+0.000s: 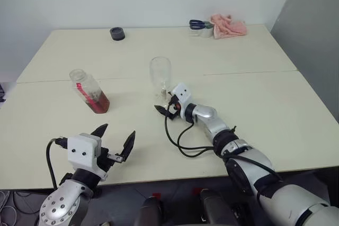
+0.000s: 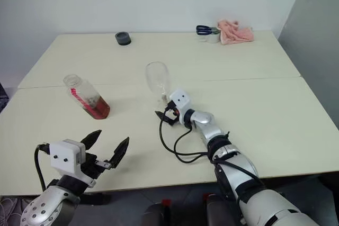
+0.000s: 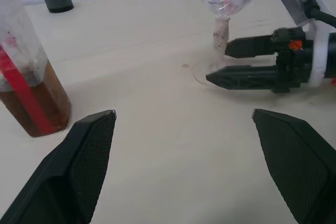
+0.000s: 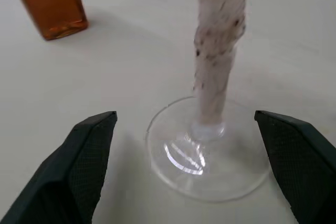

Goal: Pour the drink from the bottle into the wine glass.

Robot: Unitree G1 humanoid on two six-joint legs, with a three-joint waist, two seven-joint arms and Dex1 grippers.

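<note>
**Glass stands free, bottle uncapped at the left**

While the left gripper hovers with fingers spread over the table's near edge, the bottle stands toward the left edge, capless, the drink filling its lower part. Mid-table, the wine glass stands upright and empty. The right gripper has its fingers parted either side of the stem, touching nothing.

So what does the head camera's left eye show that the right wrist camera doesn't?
Left eye alone: the whole table, a pink cloth and scissors at its far edge, a dark ring, and the left fingers spread open. Right wrist alone: speckles on the glass's stem and its round foot between the open right fingers. Both: the glass and the bottle of drink.
</note>
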